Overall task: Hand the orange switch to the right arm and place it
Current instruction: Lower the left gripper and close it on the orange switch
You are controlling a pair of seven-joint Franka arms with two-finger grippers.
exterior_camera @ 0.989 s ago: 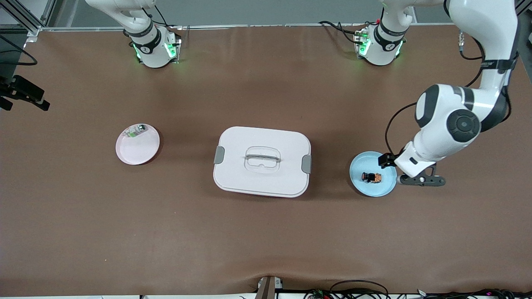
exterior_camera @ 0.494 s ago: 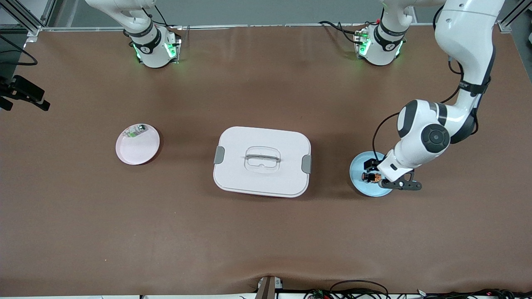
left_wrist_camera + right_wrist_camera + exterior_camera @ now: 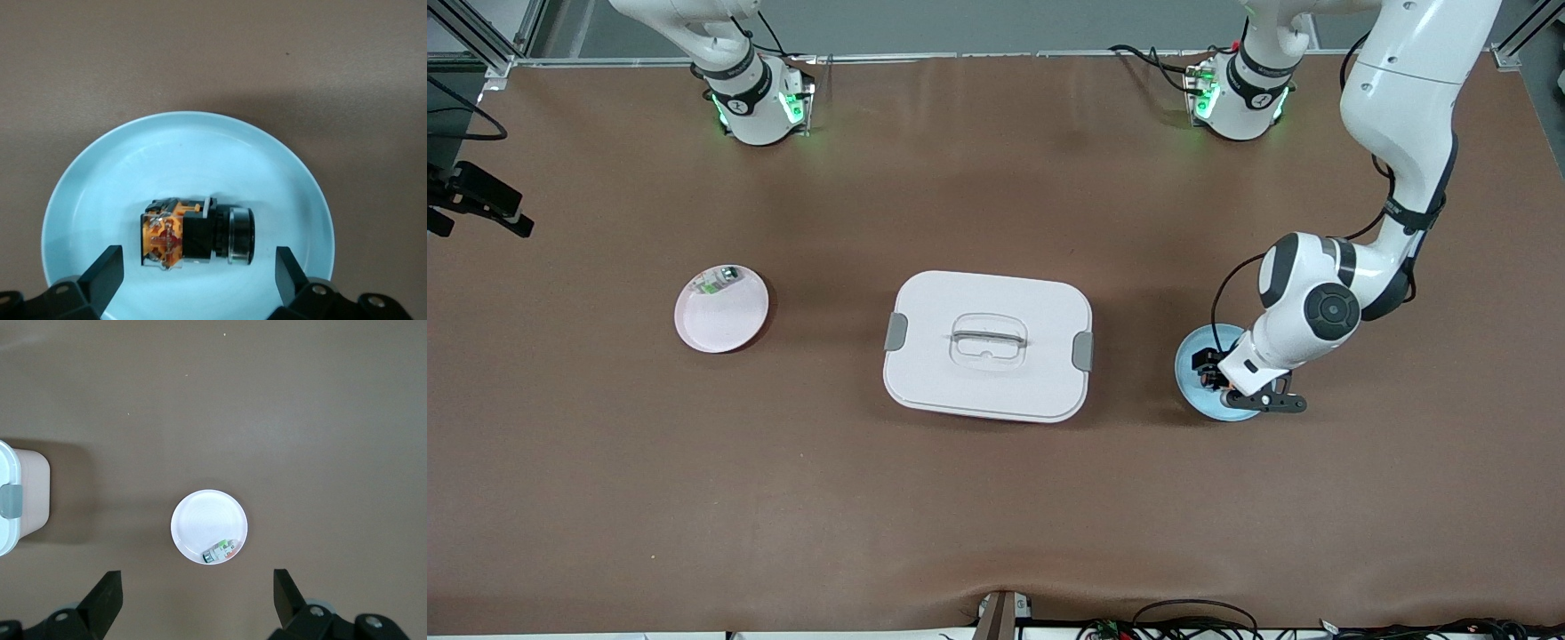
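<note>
Table point(image 3: 996, 498): a wide brown surface; a pale wall strip and metal frame run along the edge by the arm bases, and cables lie at the edge nearest the front camera.
White box point(image 3: 988, 346): the landmark, a closed box with grey latches and a clear handle, at the middle of the table.
Left arm point(image 3: 1325, 307): it reaches down from its base to the blue plate, toward the left arm's end of the table from the white box.
Right arm point(image 3: 720, 53): only the base part and the claw show in the front view; it waits high above the table.
Pink plate point(image 3: 721, 308): toward the right arm's end from the white box; a small green-and-white part point(image 3: 718, 280) lies at its rim.
Blue plate point(image 3: 267, 160): the front view shows it half covered by the left arm.
Orange switch point(image 3: 197, 232): on its side in the blue plate; only the left wrist view shows it clearly.
Left claw point(image 3: 197, 273): fingers wide apart, low over the orange switch, not touching it.
Right claw point(image 3: 197, 597): fingers apart, holding nothing, high over the pink plate; seen in the right wrist view and at the left edge of the front view.
</note>
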